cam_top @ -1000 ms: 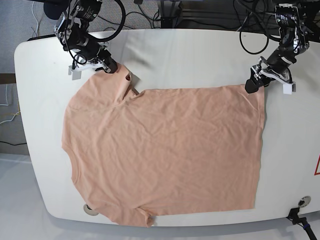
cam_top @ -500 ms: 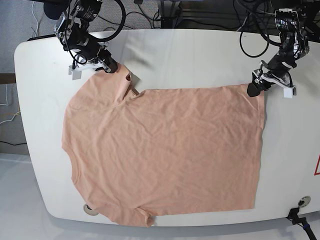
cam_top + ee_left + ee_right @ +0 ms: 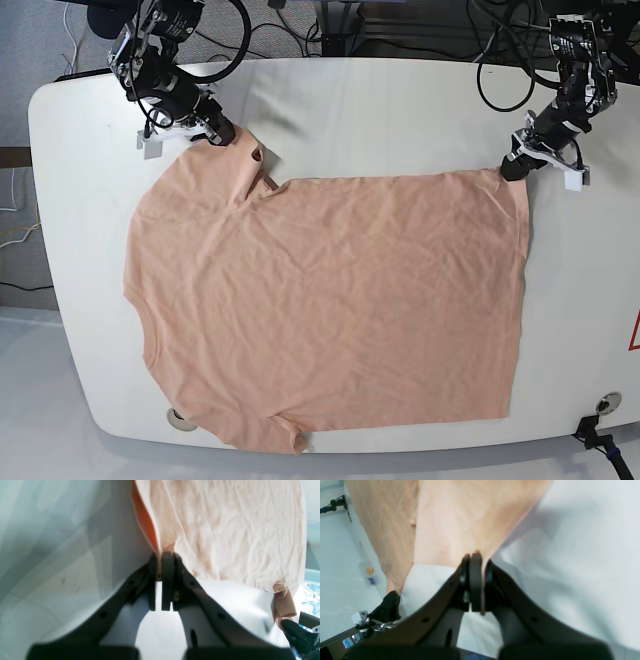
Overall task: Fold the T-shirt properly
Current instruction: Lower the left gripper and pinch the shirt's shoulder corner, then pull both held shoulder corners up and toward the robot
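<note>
both tools (image 3: 228, 133) (image 3: 509, 168) clench the t-shirt (image 3: 330, 300), lying crosswise, neck toward left tool.

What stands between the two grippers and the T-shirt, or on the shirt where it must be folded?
Nothing visible does. The left gripper and right gripper are each shut on a far corner of the T-shirt, and nothing lies on the cloth.

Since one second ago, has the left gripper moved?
Yes. The left gripper, shut on the T-shirt corner, has shifted slightly toward the table's far edge and right side.
</note>
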Controlling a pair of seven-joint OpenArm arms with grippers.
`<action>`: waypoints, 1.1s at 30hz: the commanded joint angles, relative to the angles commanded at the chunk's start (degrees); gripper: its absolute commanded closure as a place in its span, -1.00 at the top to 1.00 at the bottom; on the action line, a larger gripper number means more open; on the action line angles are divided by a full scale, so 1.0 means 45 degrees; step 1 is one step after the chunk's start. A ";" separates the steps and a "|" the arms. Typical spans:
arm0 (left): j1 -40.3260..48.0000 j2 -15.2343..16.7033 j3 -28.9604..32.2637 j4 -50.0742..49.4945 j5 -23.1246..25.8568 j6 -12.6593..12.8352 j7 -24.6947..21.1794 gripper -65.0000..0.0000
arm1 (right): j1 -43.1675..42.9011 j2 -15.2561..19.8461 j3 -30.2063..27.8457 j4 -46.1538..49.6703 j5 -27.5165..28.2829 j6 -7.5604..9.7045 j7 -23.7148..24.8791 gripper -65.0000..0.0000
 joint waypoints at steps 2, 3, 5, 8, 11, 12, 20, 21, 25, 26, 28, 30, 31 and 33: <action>0.0020 0.0000 -0.0020 0.0000 0.0000 0.0000 0.0000 -1.00 | 0.0000 0.0000 0.0000 0.0000 0.0000 0.0000 0.0000 -1.00; 0.0020 0.0000 -0.0020 0.0000 0.0000 0.0000 0.0000 -1.00 | 0.0000 0.0000 0.0000 0.0000 0.0000 0.0000 0.0000 -1.00; 0.0137 0.0000 -0.0039 0.0000 0.0000 0.0000 0.0000 -1.00 | 0.0000 0.0000 0.0000 0.0000 0.0000 0.0000 0.0000 -1.00; 0.0215 0.0000 -0.0039 0.0020 -0.0020 0.0000 0.0020 -1.00 | -0.0176 0.0000 0.0000 0.0020 0.0020 0.0000 -0.0020 -1.00; 0.0586 0.0000 -0.0039 0.0215 -0.0020 0.0000 0.0020 -1.00 | -0.0391 0.0000 0.0000 0.0020 0.0039 0.0000 -0.0020 -1.00; 0.0703 0.0000 -0.0039 0.0469 -0.0020 0.0000 0.0020 -1.00 | -0.0508 0.0000 0.0000 0.0020 0.0039 0.0000 -0.0020 -1.00; 0.2403 -0.0020 -0.0020 0.2540 -0.0020 0.0000 0.0020 -1.00 | -0.1700 0.0000 -0.0020 0.0625 0.1387 -0.0020 -0.0020 -1.00; 0.2598 -0.0020 -0.0020 0.2755 -0.0020 0.0000 0.0020 -1.00 | -0.1895 0.0000 -0.0020 0.0801 0.1407 -0.0020 -0.0020 -1.00; 0.3477 -0.0020 -0.0039 0.3438 -0.0020 0.0000 0.0020 -1.00 | -0.2755 0.0000 -0.0020 0.1563 0.1426 0.0000 -0.0020 -1.00; 0.3692 -0.0020 -0.0039 0.3614 -0.0020 0.0000 0.0020 -1.00 | -0.3028 0.0000 -0.0020 0.1817 0.1426 0.0000 -0.0020 -1.00; 0.4122 -0.0020 -0.0059 0.3868 -0.0020 0.0000 0.0020 -1.00 | -0.3556 0.0000 -0.0020 0.2090 0.1719 0.0000 -0.0020 -1.00; 0.4513 -0.0059 -0.0059 0.4103 -0.0020 0.0000 0.0020 -1.00 | -0.4142 0.0000 -0.0020 0.2090 0.2364 0.0000 -0.0020 -1.00; 0.4728 -0.0195 -0.0059 0.4239 -0.0020 0.0000 0.0020 -1.00 | -0.4415 0.0000 -0.0020 0.2090 0.2637 0.0000 -0.0020 -1.00; 0.5118 -0.0352 -0.0059 0.4532 -0.0020 0.0000 0.0020 -1.00 | -0.4904 0.0000 -0.0020 0.2129 0.3106 0.0000 -0.0020 -1.00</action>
